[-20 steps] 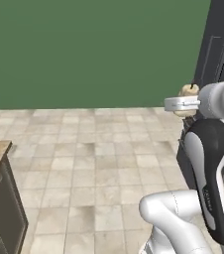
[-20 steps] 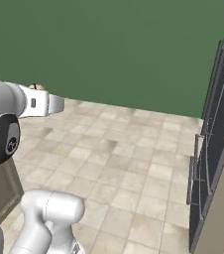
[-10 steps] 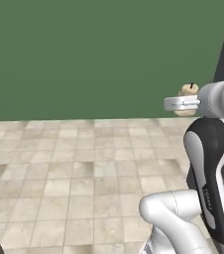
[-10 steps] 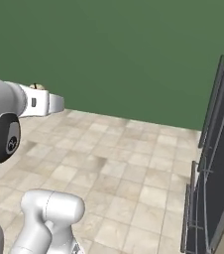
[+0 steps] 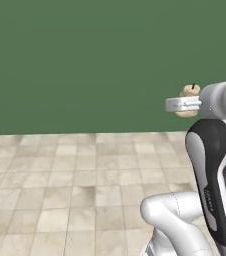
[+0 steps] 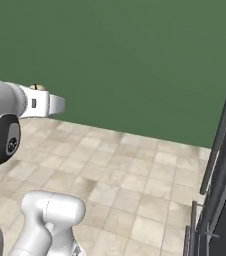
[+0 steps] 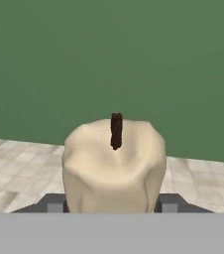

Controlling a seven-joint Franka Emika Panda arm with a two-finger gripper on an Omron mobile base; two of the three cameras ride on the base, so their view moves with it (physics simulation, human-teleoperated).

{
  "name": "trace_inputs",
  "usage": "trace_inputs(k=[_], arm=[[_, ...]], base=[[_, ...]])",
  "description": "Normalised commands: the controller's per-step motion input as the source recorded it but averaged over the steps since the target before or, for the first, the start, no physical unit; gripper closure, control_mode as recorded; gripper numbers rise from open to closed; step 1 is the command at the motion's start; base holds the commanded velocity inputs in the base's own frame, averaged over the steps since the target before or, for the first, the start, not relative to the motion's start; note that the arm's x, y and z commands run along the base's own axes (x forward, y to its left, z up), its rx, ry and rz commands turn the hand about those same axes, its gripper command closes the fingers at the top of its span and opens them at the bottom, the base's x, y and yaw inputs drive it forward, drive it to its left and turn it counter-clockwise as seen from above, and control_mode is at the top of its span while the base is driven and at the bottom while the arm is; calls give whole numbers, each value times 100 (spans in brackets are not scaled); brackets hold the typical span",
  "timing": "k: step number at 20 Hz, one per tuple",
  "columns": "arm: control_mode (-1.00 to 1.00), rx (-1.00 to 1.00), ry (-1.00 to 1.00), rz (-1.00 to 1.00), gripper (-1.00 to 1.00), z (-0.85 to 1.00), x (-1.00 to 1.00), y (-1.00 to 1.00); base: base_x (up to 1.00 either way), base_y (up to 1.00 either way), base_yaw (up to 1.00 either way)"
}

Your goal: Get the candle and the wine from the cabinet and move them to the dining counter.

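Cream wax fills the gap of the tool (image 7: 113, 204): the candle (image 7: 114, 166) sits upright between its two dark fingertips (image 7: 56, 204), which pinch it from either side, dark wick pointing up. In the left base view the candle (image 5: 190, 93) pokes above the tool (image 5: 177, 104), carried high over the tiled floor (image 5: 85, 190). Beyond the tool stands a plain green wall (image 6: 135, 60), and dark panels with bar handles (image 6: 216, 140) rise to its right.

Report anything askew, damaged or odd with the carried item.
Nothing stands out. The candle sits upright between the gripper fingers, wick pointing up; its lumpy, melted-looking rim seems to be just its shape.
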Motion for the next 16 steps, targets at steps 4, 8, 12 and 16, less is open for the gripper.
trace_inputs(k=[4,8,12,16], arm=[[100,0,0,0,100,0,0,0],[100,0,0,0,100,0,0,0],[100,0,0,0,100,0,0,0],[100,0,0,0,100,0,0,0]], base=[[100,29,7],[100,46,27],[84,14,66],[20,0,98]])
